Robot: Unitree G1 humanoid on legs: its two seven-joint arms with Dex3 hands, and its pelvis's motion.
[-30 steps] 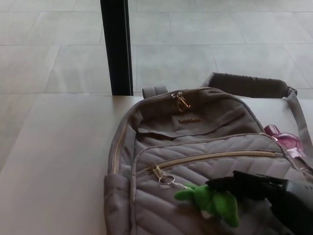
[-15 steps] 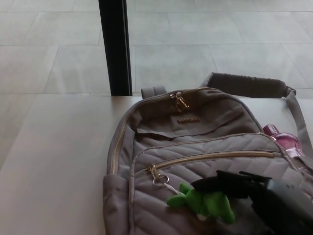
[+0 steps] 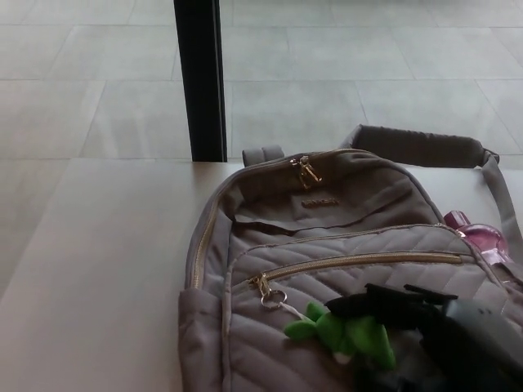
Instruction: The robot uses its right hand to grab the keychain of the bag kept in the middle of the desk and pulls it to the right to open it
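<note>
Head view: our right hand (image 3: 425,314) has crept left over half a second, its fingers now closing on the green keychain (image 3: 347,335) on the bag's (image 3: 327,245) near front. Zip (image 3: 261,286) still shut at left. Pale desk (image 3: 98,269), tiled floor (image 3: 327,73) beyond.

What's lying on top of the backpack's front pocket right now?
A green keychain toy on a ring, with the right hand reaching over it. The hand hides the toy's right part.

Black post (image 3: 203,82); pink bottle (image 3: 480,237), prob.
</note>
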